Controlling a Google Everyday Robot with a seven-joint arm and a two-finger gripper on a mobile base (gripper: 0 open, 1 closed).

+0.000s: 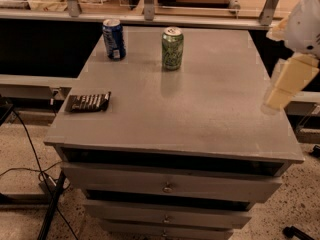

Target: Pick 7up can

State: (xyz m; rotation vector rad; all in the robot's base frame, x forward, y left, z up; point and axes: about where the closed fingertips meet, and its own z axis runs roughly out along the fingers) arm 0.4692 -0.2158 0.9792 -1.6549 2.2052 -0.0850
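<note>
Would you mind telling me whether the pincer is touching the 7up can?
Apart. The camera view shows the pincer at the right edge of the table, with bare tabletop between it and the 7up can.
</note>
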